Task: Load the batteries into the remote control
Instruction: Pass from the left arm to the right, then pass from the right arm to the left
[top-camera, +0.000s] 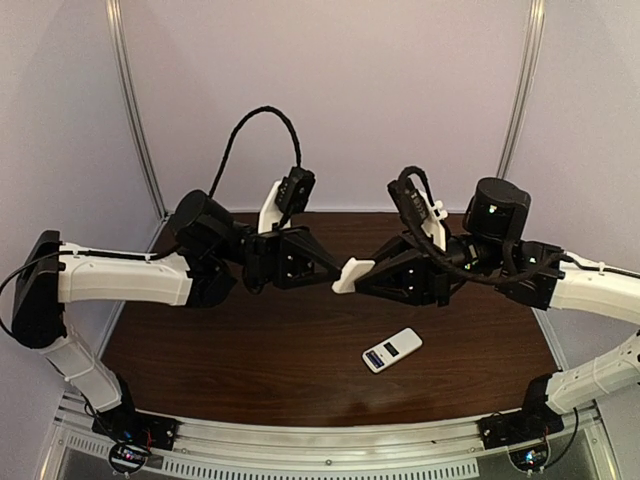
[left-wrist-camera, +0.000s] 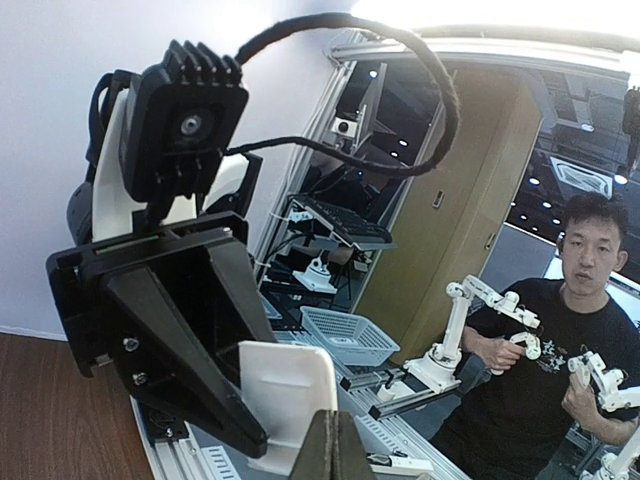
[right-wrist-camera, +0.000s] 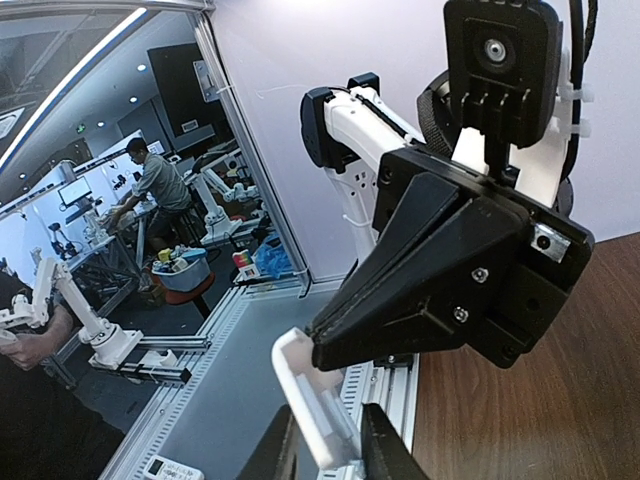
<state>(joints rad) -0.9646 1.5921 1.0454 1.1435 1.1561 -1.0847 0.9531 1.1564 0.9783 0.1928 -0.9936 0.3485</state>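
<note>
Remote control is a small white plastic slab with rounded corners. It lies flat and face up on the brown wood-grain table, with a dark display window toward its lower-left end. From above it sits at about 5 o'clock of the spot where the two arms meet, well apart from both and untouched.

Over the table's middle the arms point at each other, tip to tip. Each ends in a matte black, wedge-shaped housing with small screw heads. Between the tips is a thin white cover piece, hollow, rimmed and round-cornered.

The left gripper is fully closed, its dark fingers forming one narrow wedge. It appears to pinch the cover piece by an edge.

The right gripper has narrowed around the other end of the piece. Its fingers stand just beside the two faces, at 9 and 3 o'clock of the piece. Whether they press on it cannot be told.
</note>
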